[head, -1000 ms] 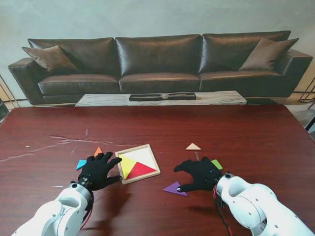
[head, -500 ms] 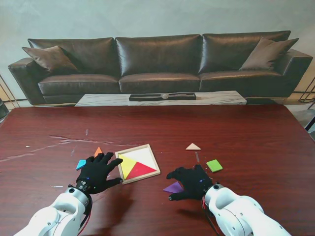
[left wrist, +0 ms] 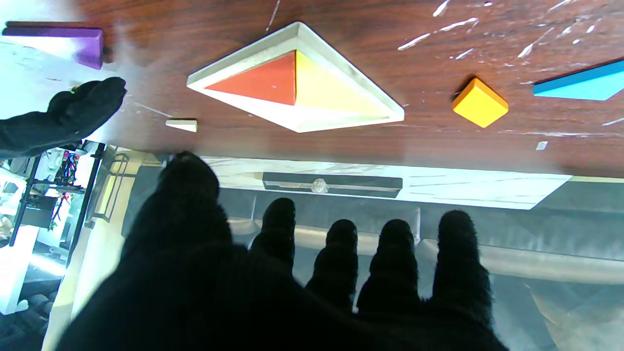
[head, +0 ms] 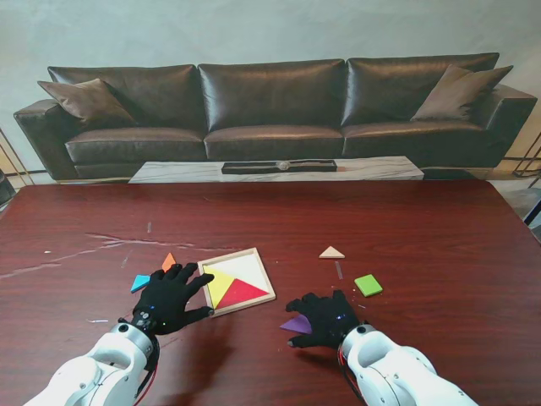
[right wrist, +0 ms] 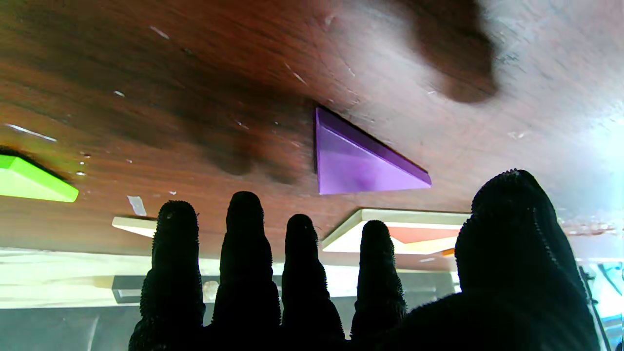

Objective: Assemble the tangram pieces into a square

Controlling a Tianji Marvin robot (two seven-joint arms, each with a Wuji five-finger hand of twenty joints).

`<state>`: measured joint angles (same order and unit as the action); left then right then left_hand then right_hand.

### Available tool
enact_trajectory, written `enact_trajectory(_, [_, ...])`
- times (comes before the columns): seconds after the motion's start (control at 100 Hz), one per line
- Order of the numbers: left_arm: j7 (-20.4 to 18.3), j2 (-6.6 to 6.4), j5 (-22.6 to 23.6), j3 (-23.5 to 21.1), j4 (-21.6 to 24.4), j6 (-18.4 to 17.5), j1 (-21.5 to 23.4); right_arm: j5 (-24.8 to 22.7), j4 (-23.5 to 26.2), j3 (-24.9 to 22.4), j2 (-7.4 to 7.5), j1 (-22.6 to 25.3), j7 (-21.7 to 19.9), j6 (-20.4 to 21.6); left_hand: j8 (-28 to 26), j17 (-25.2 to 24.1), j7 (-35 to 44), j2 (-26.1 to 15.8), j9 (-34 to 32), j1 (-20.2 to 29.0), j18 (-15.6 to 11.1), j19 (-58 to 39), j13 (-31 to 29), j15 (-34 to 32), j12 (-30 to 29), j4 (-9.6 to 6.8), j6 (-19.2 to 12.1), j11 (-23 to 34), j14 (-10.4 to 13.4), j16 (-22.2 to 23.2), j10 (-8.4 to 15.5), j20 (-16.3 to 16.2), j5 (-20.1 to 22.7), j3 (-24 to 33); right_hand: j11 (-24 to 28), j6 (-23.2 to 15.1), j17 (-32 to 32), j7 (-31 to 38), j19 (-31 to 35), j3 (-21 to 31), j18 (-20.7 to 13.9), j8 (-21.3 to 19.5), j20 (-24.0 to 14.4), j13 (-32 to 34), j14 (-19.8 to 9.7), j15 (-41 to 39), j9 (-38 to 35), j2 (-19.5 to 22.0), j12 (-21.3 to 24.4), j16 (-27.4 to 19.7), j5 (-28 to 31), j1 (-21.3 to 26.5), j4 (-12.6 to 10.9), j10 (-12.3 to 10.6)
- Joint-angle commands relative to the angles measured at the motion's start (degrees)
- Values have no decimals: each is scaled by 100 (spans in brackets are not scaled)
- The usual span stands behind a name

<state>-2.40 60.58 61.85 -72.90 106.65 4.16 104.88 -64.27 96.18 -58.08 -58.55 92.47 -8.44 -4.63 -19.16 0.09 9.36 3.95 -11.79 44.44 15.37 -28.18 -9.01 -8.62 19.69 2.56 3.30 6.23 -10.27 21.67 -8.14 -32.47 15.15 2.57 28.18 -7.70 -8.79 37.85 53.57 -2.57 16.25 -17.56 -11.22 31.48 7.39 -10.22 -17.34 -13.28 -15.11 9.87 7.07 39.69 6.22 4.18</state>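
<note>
A wooden square tray holds a yellow triangle and a red triangle. My left hand hovers open just left of the tray, fingers spread, between it and an orange piece and a blue piece. My right hand is open over a purple triangle, which shows at its left side; no finger grips it in the right wrist view. A green square and a beige triangle lie to the right.
The dark red table carries white scratches at its left. Beyond its far edge stand a low marble coffee table and a black leather sofa.
My right hand has come down lower over the purple triangle. The left hand has barely moved.
</note>
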Motion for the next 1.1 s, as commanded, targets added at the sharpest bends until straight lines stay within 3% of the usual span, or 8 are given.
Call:
enact_trajectory(0.0, [-9, 5, 7, -12, 59, -12, 63, 10, -56, 47, -37, -5, 16, -20, -45, -73, -94, -203, 185, 95, 88, 113, 159, 135, -37, -376, -29, -143, 7, -34, -79, 20, 116, -151, 60, -97, -23, 96, 113, 67, 110, -43, -135, 78, 123, -22, -20, -112, -61, 66, -143, 181, -19, 70])
enact_trajectory(0.41, [28, 11, 91, -128, 172, 13, 228, 118, -334, 318, -58, -205, 138, -344, -55, -65, -106, -238, 194, 118, 96, 121, 152, 139, -35, -382, -41, -160, 24, -35, -69, 15, 124, -172, 218, -199, -442, 367, 299, 334, 13, -63, -260, 426, 70, -231, -177, -418, -129, 100, -56, 922, -46, 20])
enact_trajectory(0.44, [32, 12, 94, -130, 175, 15, 232, 127, -355, 337, -59, -220, 141, -366, -55, -65, -106, -241, 193, 118, 96, 121, 152, 140, -34, -382, -43, -160, 29, -35, -70, 14, 124, -174, 271, -226, -485, 559, 271, 2894, 1, 127, -375, 429, 60, -293, -161, -1096, -153, 77, -99, -257, -98, 5])
enact_trajectory(0.46, [34, 12, 96, -132, 178, 17, 235, 136, -368, 349, -60, -230, 143, -380, -56, -62, -105, -243, 196, 121, 97, 120, 154, 141, -35, -383, -45, -161, 24, -35, -74, 13, 128, -173, 277, -231, -511, 564, 284, 4999, 6, 137, -385, 463, 63, -302, -171, -1586, -155, 90, -89, -1169, 159, 2])
enact_trajectory(0.48, [35, 12, 98, -133, 180, 19, 237, 145, -381, 361, -60, -241, 143, -393, -56, -62, -106, -245, 197, 125, 96, 120, 157, 142, -35, -384, -40, -162, 22, -36, -77, 13, 125, -172, 286, -233, -543, 571, 300, 5746, 10, 135, -391, 498, 66, -316, -180, -1762, -158, 100, -81, -1446, 321, 1])
enact_trajectory(0.5, [36, 12, 100, -134, 182, 21, 240, 156, -392, 373, -60, -251, 139, -405, -57, -63, -106, -249, 201, 126, 98, 121, 157, 142, -35, -384, -42, -163, 21, -36, -75, 13, 126, -172, 292, -245, -574, 578, 315, 5950, 9, 131, -395, 529, 57, -330, -187, -1814, -161, 107, -74, -1483, 371, 1])
enact_trajectory(0.74, [42, 15, 136, -159, 225, 62, 277, 303, -548, 476, -57, -345, 78, -465, -66, -52, -97, -259, 210, 144, 110, 119, 158, 140, -31, -386, -54, -162, 26, -33, -78, 10, 145, -183, 380, -312, -932, 706, 454, 6205, -25, 90, -436, 875, 135, -466, -251, -1978, -199, 162, -18, -1173, 432, 1])
enact_trajectory(1.09, [42, 19, 156, -181, 256, 108, 304, 471, -685, 523, -53, -362, 82, -362, -74, -43, -91, -262, 227, 193, 118, 108, 143, 129, -27, -394, -62, -160, 44, -30, -65, 4, 151, -178, 363, -325, -860, 729, 391, 6107, 38, 114, -403, 786, 179, -384, -227, -1952, -191, 132, -47, -1605, 480, -19])
